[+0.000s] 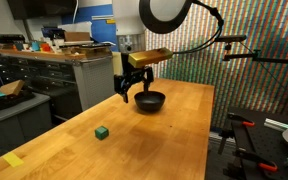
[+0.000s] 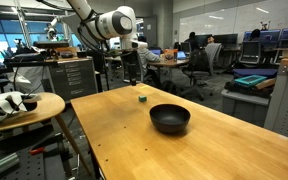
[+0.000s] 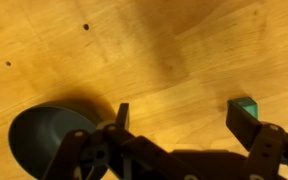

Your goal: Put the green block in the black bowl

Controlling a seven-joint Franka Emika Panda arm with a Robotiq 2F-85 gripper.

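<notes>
Hand (image 1: 134, 96) of the Franka arm (image 1: 134, 20) hangs spread wide above the wooden table (image 1: 174, 140), its two dark fingers (image 3: 122, 114) well apart and gripping nothing. In an exterior view it hovers clear of the tabletop, just at 10 o'clock of the black bowl (image 1: 150, 101).

The bowl, round, shallow and glossy at the rim, sits upright on the table. In an exterior view taken from the opposite end, the black bowl (image 2: 170, 119) shows only its own dark inner surface.

The green block (image 1: 101, 131), a small cube, rests on the wood outside the bowl, well apart from it at about 7 o'clock. Seen from the opposite end, the green block (image 2: 142, 98) lies at 11 o'clock of the bowl.

From the wrist camera the hand (image 3: 182, 118) frames plain wood grain. The black bowl (image 3: 44, 140) curves into the picture at 8 o'clock, partly behind the hand's linkage. The green block (image 3: 246, 103) peeks out above the fingertip at 3 o'clock; this view alone cannot tell whether they touch.

A flat yellow piece (image 1: 12, 160) lies near the table's corner, at 8 o'clock of the block.
</notes>
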